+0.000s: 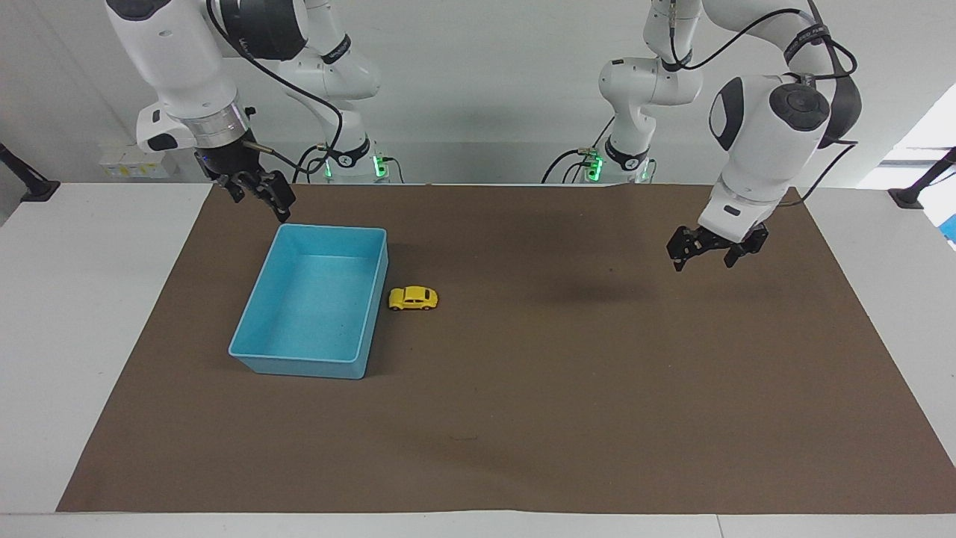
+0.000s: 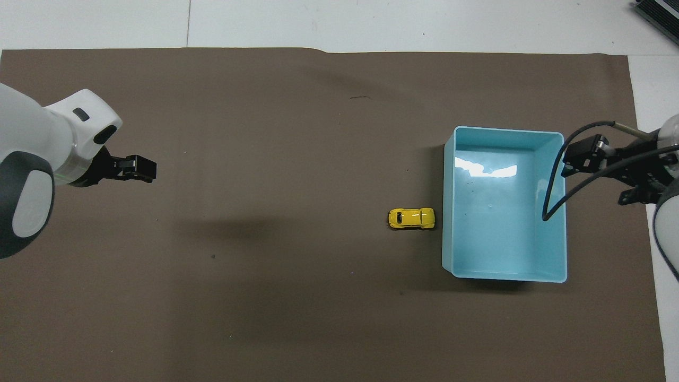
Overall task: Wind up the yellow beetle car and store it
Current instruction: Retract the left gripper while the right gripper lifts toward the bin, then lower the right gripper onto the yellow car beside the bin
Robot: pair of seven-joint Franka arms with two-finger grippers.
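The yellow beetle car [image 1: 413,298] stands on its wheels on the brown mat, just beside the blue bin [image 1: 331,229], on the bin's side toward the left arm's end. It also shows in the overhead view [image 2: 411,218], next to the bin's wall [image 2: 450,175]. The bin holds nothing. My right gripper [image 1: 261,203] is open and empty, up in the air over the mat at the bin's corner toward the right arm's end [image 2: 602,178]. My left gripper [image 1: 702,263] is open and empty, raised over the mat toward the left arm's end [image 2: 140,170], well away from the car.
The brown mat [image 1: 523,418] covers most of the white table [image 1: 75,314]. A cable from the right wrist hangs over the bin's edge [image 2: 551,196].
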